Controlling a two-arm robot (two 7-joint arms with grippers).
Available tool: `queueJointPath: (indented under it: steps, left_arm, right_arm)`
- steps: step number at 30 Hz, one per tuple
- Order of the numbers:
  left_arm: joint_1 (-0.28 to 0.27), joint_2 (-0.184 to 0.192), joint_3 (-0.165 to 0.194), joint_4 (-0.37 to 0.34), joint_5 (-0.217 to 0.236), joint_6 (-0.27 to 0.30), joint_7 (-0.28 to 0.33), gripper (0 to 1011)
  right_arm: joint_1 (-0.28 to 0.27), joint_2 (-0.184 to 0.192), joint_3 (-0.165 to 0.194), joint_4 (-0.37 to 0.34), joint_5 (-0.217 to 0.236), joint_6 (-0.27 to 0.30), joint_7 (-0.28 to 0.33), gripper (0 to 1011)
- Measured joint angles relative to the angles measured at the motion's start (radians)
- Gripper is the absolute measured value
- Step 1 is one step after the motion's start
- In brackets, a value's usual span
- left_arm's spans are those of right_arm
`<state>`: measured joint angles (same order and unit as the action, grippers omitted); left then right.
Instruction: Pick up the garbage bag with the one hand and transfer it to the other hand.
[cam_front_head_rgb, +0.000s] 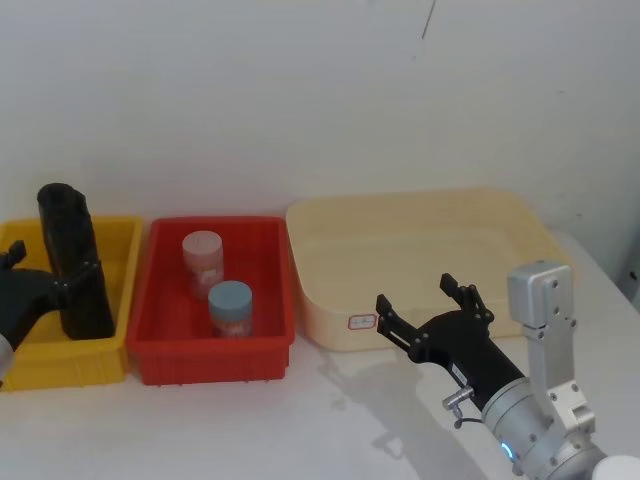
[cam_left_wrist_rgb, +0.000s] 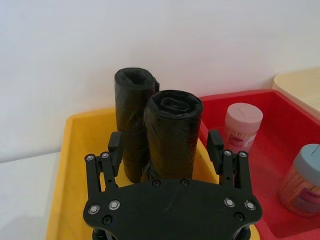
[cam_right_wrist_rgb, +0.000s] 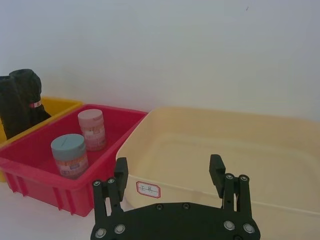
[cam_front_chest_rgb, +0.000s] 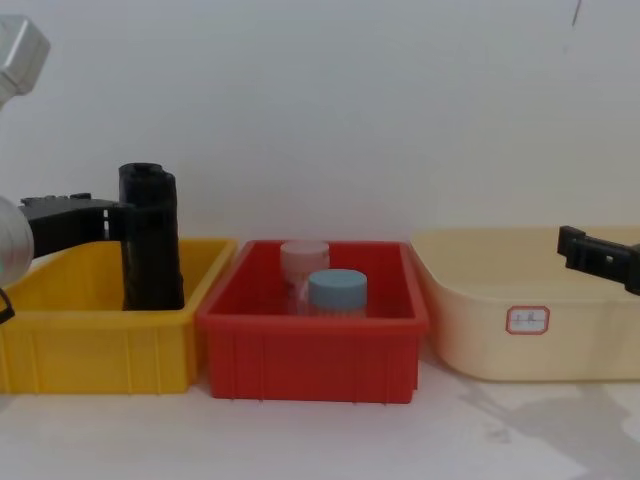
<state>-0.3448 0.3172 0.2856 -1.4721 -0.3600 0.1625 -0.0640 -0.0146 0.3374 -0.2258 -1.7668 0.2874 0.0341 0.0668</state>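
Left gripper (cam_left_wrist_rgb: 165, 136): I see jaws wide, flanking garbage bag (cam_left_wrist_rgb: 172, 115) upright in yellow bin (cam_left_wrist_rgb: 75, 165).
Right gripper (cam_right_wrist_rgb: 168, 161): jaws wide, before cream tub (cam_right_wrist_rgb: 280, 130).

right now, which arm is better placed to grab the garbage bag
Left: the left gripper has open fingers flanking the garbage bag in the yellow bin; the right gripper hangs by the cream bin.
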Motion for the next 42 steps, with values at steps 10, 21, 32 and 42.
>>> queueJointPath:
  steps: [10,21,32,42]
  left_arm:
    - [-0.060,-0.005,0.021,0.074,0.015,0.020,-0.045,1001]
    - [-0.115,-0.018,0.046,0.158,0.037,0.031,-0.081,1000]
    - [-0.142,-0.027,0.059,0.208,0.055,0.033,-0.094,910]
    - [-0.152,-0.030,0.063,0.226,0.062,0.034,-0.098,667]
  right_arm:
    - [0.000,0.000,0.000,0.000,0.000,0.000,0.000,1000]
    - [0.000,0.000,0.000,0.000,0.000,0.000,0.000,1000]
    - [0.000,0.000,0.000,0.000,0.000,0.000,0.000,1000]
    - [0.000,0.000,0.000,0.000,0.000,0.000,0.000,1000]
